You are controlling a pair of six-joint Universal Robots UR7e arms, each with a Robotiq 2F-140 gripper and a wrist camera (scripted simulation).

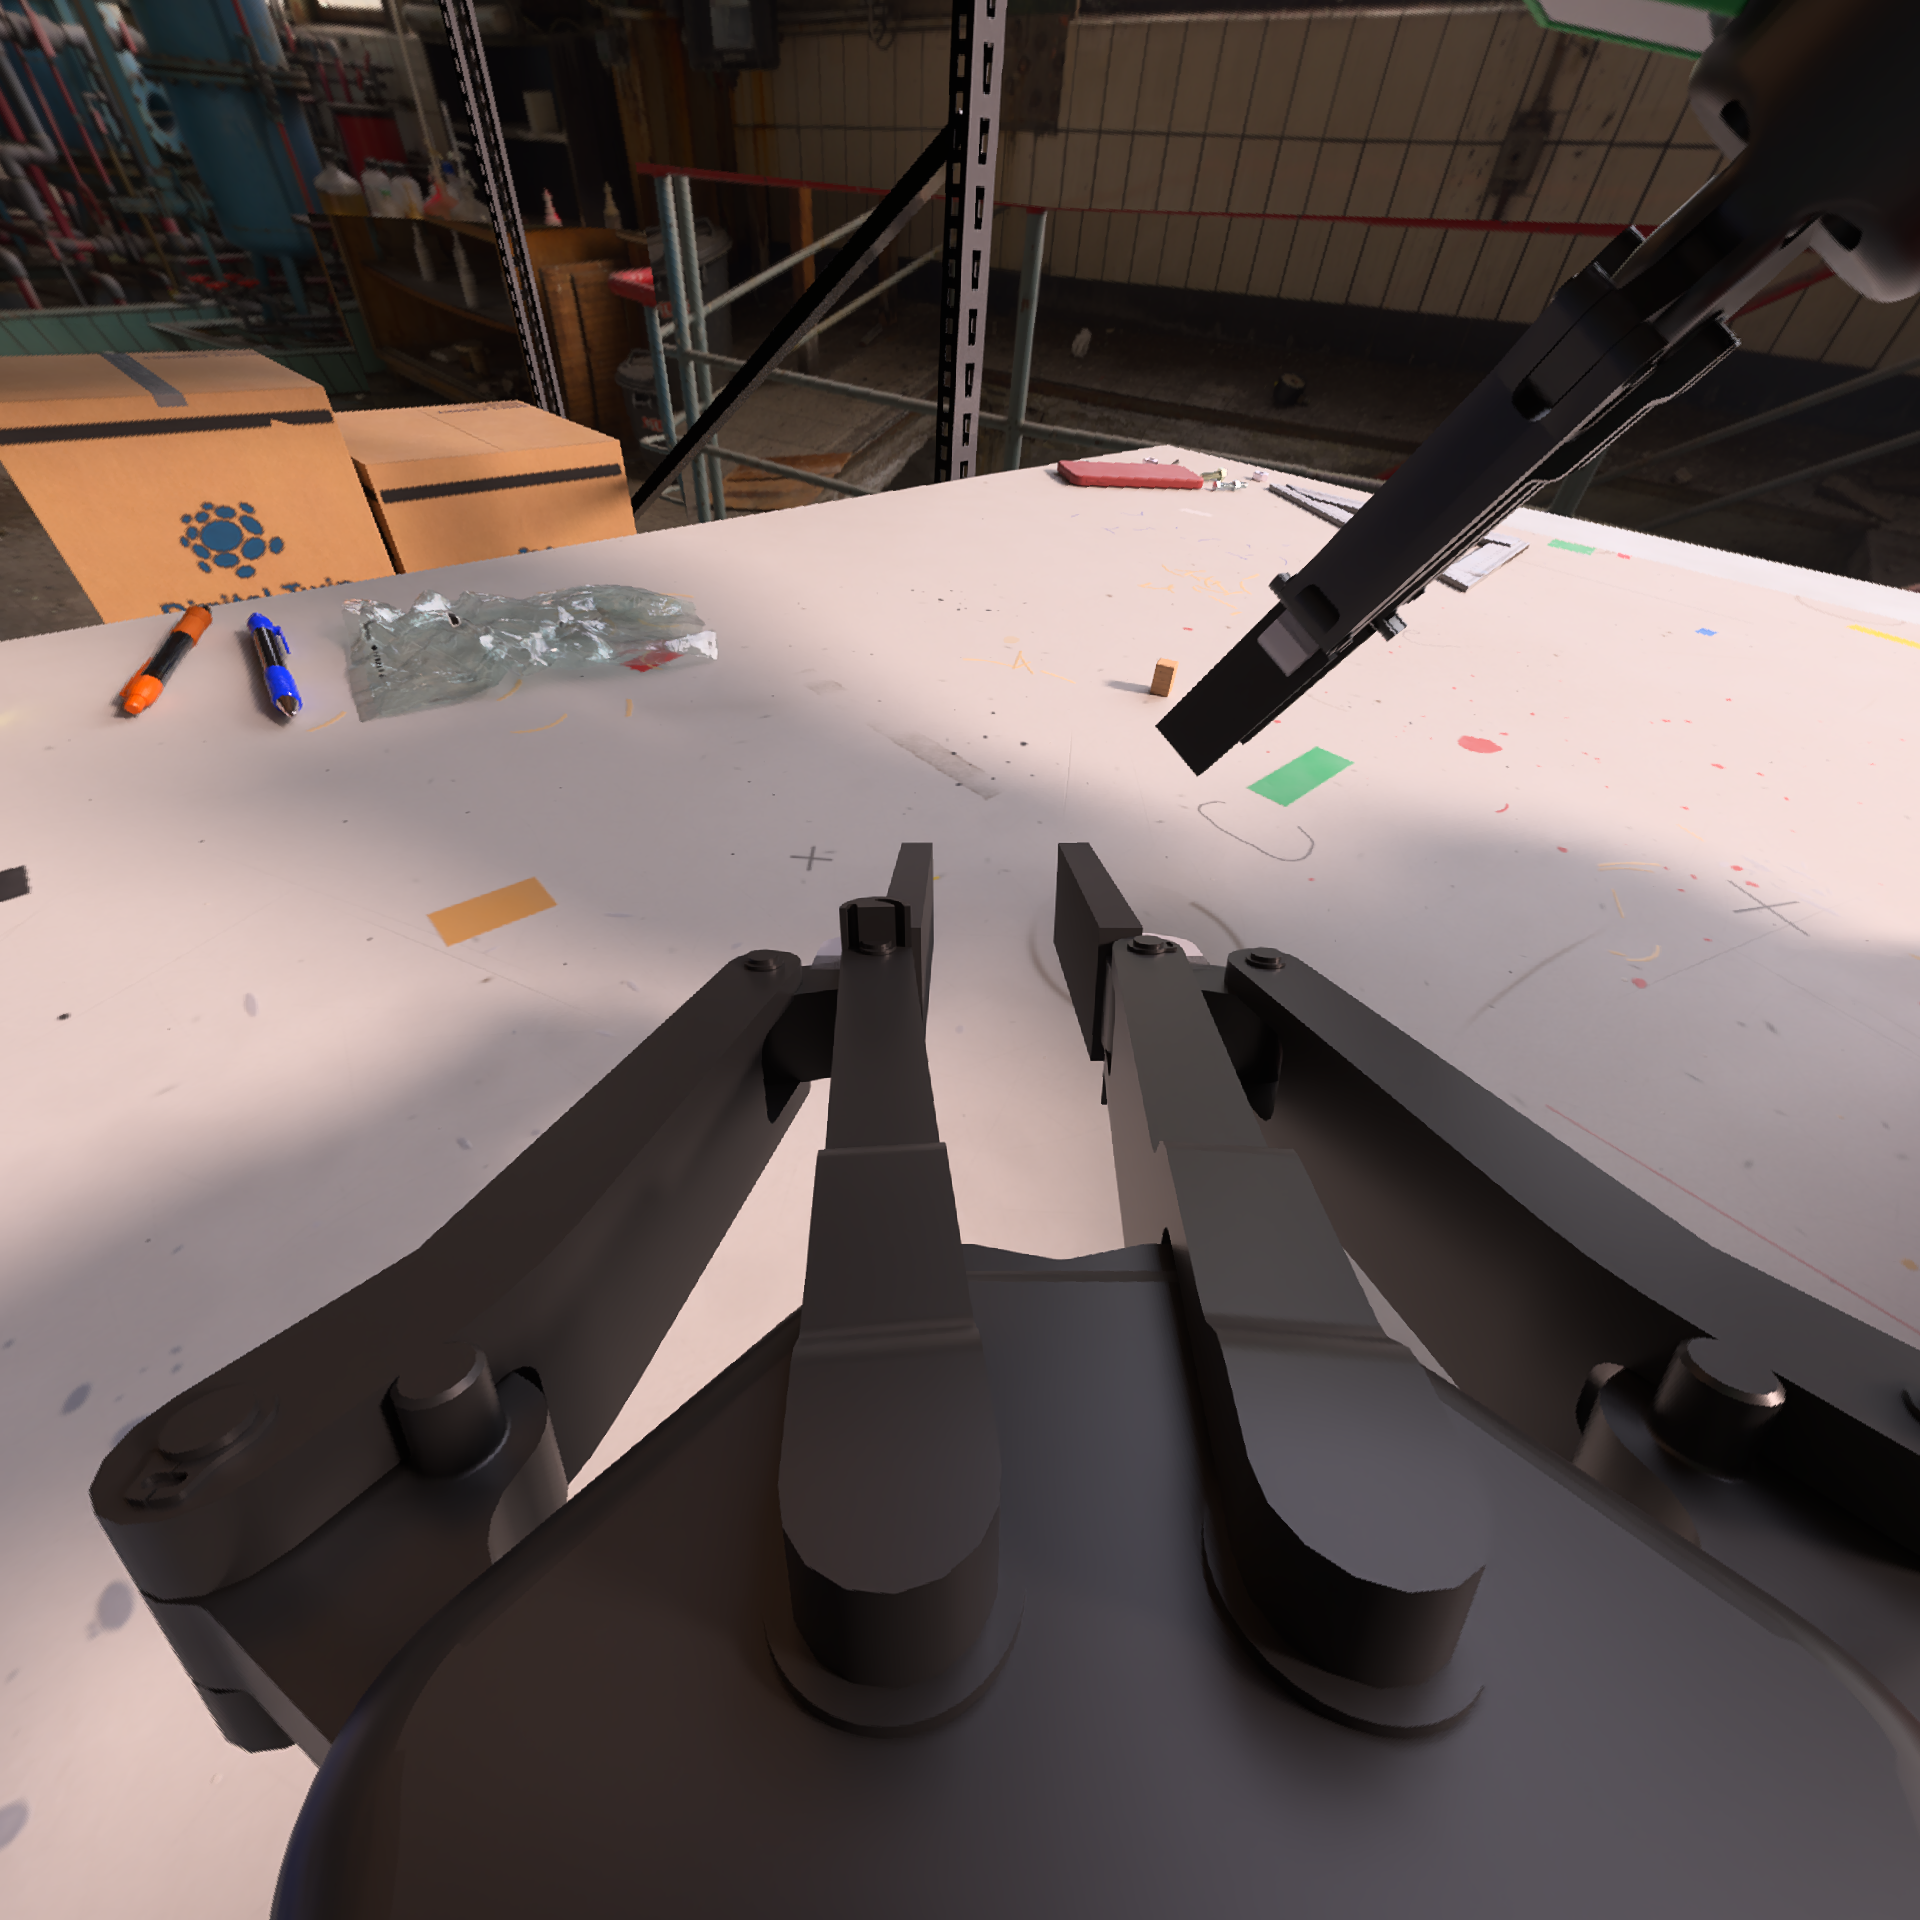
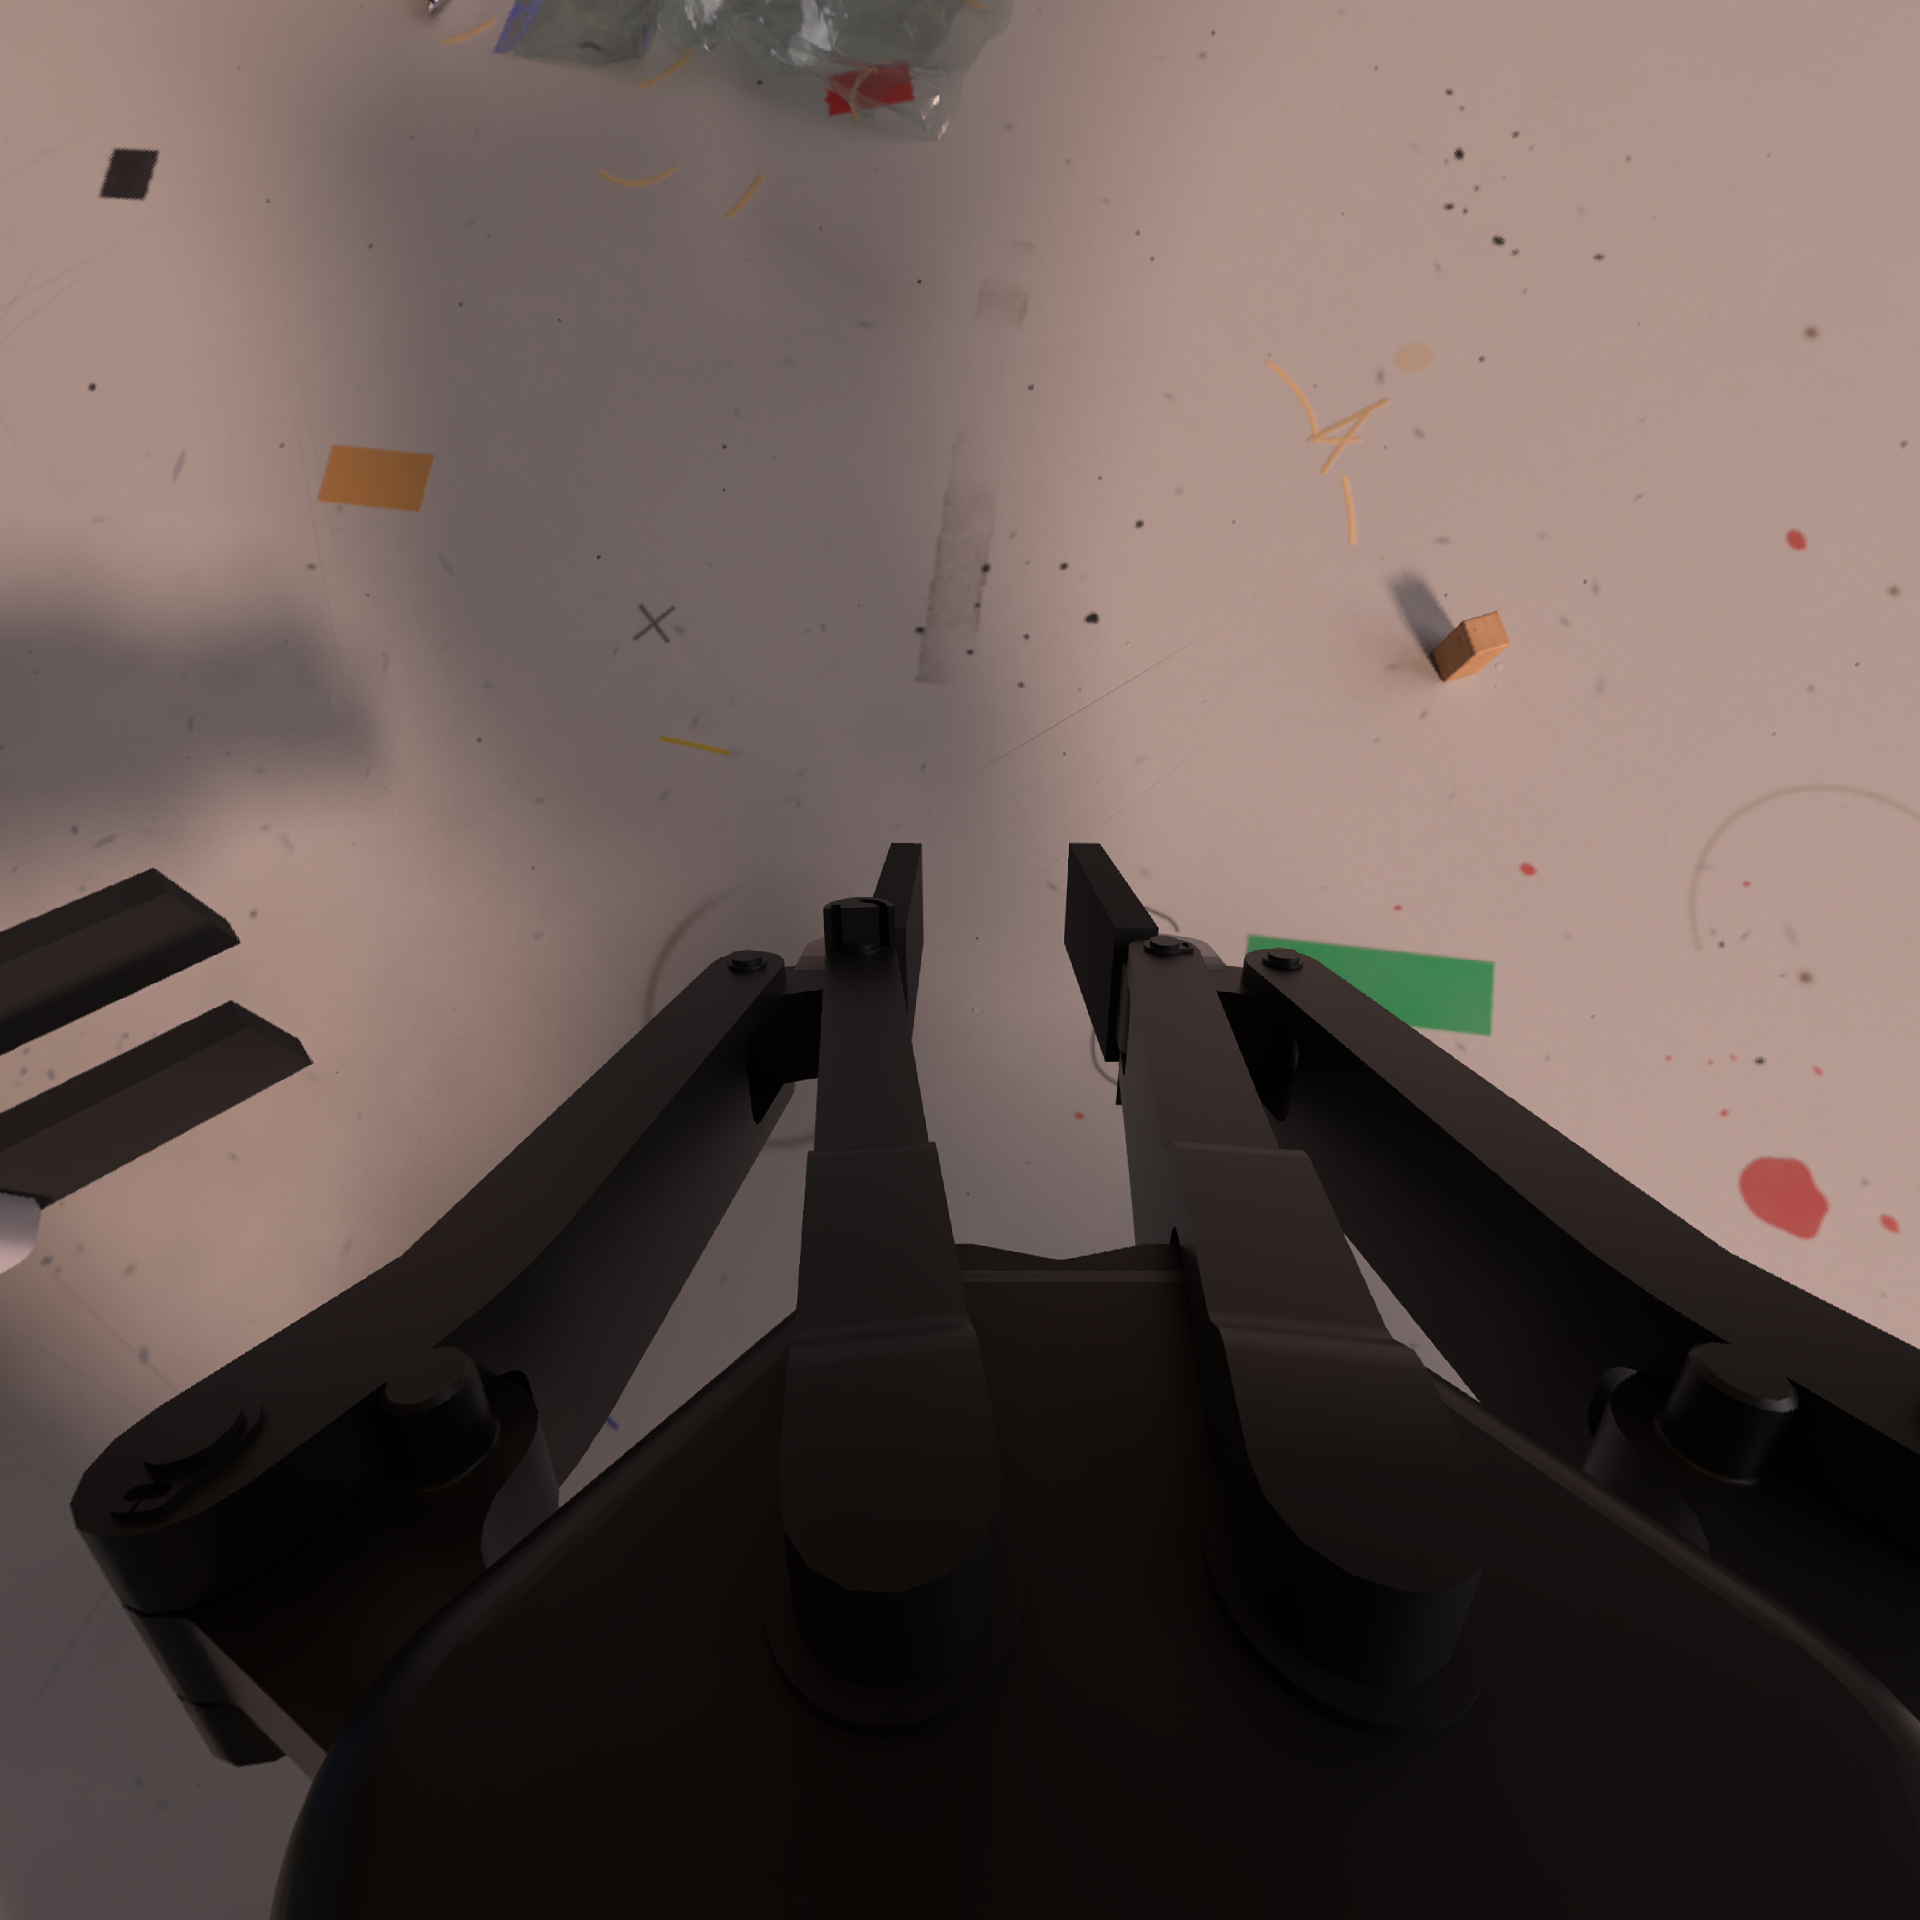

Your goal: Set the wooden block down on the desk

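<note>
The far cardboard box (image 1: 187,478) is cut off by the desk edge (image 1: 727,520), the crumpled plastic bag (image 2: 769,52) by the frame's top, and the far clutter beside the red pad (image 1: 1130,475) is too small to make out.

An orange marker (image 1: 164,662), blue marker (image 1: 274,665) and crumpled plastic bag (image 1: 520,642) lie near cardboard boxes (image 1: 208,478).

The paint-flecked white desk (image 1: 727,1039) carries a wooden block (image 2: 1468,645), two markers (orange, blue) and a crumpled plastic bag (image 1: 520,649).

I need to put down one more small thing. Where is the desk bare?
Bare patch: between the orange tape and the wooden block. Crowded: the far edge with the two markers and plastic bag.
</note>
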